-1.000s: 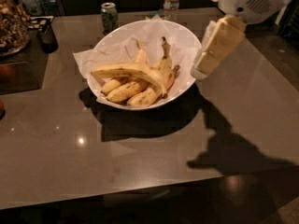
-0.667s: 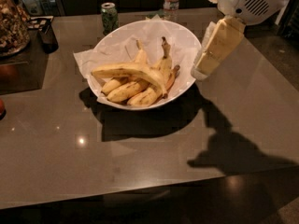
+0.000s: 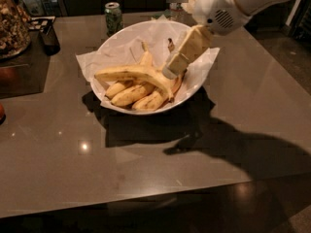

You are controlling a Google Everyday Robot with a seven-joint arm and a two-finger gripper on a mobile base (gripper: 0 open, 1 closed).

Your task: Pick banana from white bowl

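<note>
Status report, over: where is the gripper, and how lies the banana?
Cream two-finger gripper over wide white paper-lined bowl, tip at long arched yellow banana. Banana lies atop shorter bananas. Nothing in the way.

Green can [image 3: 113, 14] upright on glossy grey-brown table [image 3: 73, 178].
</note>
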